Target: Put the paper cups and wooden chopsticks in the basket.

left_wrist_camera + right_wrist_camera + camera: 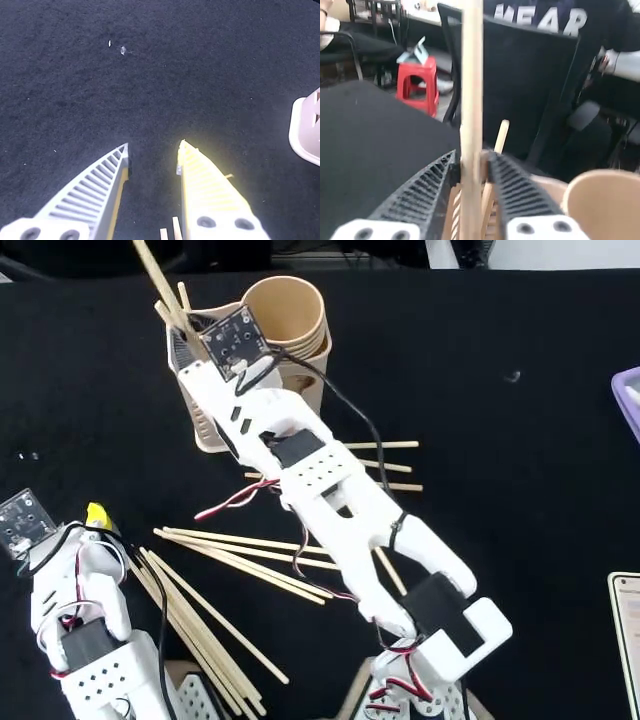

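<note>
Over basket (pixel 203 427): right gripper (pixel 470 161), jaws narrow, clamped on one wooden chopstick (pixel 471 75) that stands upright between them. A second chopstick (pixel 499 140) stands just behind it. Stack of paper cups (pixel 292 312) sits inside basket, just beside right gripper. Near table edge: left gripper (pixel 152 147) low over black cloth (pixel 150 75), jaws apart, nothing between them. Many loose chopsticks (pixel 235 558) lie on cloth between both arms; more chopsticks (pixel 392 466) show at far side of right arm (pixel 340 500).
</note>
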`<state>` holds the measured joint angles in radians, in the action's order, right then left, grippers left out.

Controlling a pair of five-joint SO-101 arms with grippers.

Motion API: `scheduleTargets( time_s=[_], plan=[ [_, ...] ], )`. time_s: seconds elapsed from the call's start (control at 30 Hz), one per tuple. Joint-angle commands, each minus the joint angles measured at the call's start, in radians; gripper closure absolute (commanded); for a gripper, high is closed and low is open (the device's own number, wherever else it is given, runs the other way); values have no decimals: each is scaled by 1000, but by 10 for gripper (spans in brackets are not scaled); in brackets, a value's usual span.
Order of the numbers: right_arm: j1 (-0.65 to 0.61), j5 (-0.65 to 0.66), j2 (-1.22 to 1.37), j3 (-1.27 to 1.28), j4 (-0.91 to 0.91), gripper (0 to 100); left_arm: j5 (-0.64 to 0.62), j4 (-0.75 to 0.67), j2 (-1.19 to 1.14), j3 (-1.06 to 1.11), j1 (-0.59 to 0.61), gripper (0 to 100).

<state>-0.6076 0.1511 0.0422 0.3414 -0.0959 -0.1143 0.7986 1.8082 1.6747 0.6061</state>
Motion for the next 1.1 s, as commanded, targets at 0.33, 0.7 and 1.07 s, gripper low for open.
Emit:
scheduleTargets(
  time_s=[0.33, 0.7, 1.07],
  plan=[
    [-29, -9, -363, -255, 592, 888, 11, -18, 15, 8, -1, 834],
    [80, 5, -785, -88, 1507, 884, 11, -18, 15, 8, -1, 834],
    [321, 330, -808, 696, 1026, 738, 11, -17, 15, 10, -1, 834]
  ],
)
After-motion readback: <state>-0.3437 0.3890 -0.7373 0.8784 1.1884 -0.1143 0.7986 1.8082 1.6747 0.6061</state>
